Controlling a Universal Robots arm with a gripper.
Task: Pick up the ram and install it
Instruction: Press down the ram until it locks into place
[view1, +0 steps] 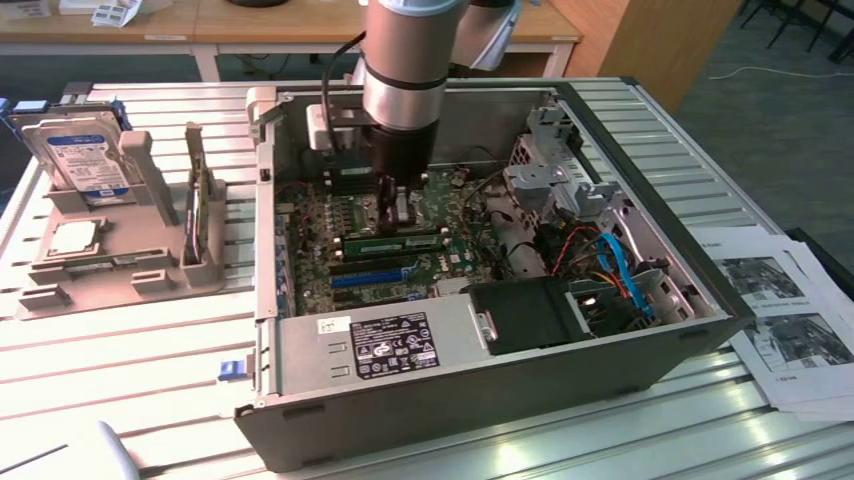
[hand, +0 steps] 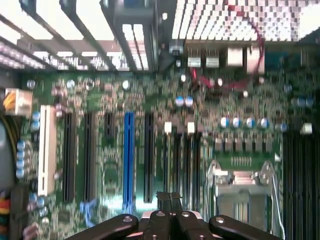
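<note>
Exterior view: gripper (view1: 390, 222) lowered inside the open computer case (view1: 667, 345), fingers (view1: 387, 208) pressed together on nothing, tips touching the ram (view1: 394, 243) at 6 o'clock, lying along the motherboard (view1: 320, 225), seemingly to seat it. Wrist view: closed fingers (hand: 164, 199), blue slot (hand: 128, 150) just left of centre, detail hidden outside.

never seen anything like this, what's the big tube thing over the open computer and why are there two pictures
The tube is a robot arm ending in a gripper, reaching into an open computer case on a slatted table. One picture is taken from a camera off the arm, the other from a camera on its wrist looking down at the motherboard. The gripper is shut, right at a green ram stick on the board. Beside the case, a grey stand holds a hard drive.
</note>
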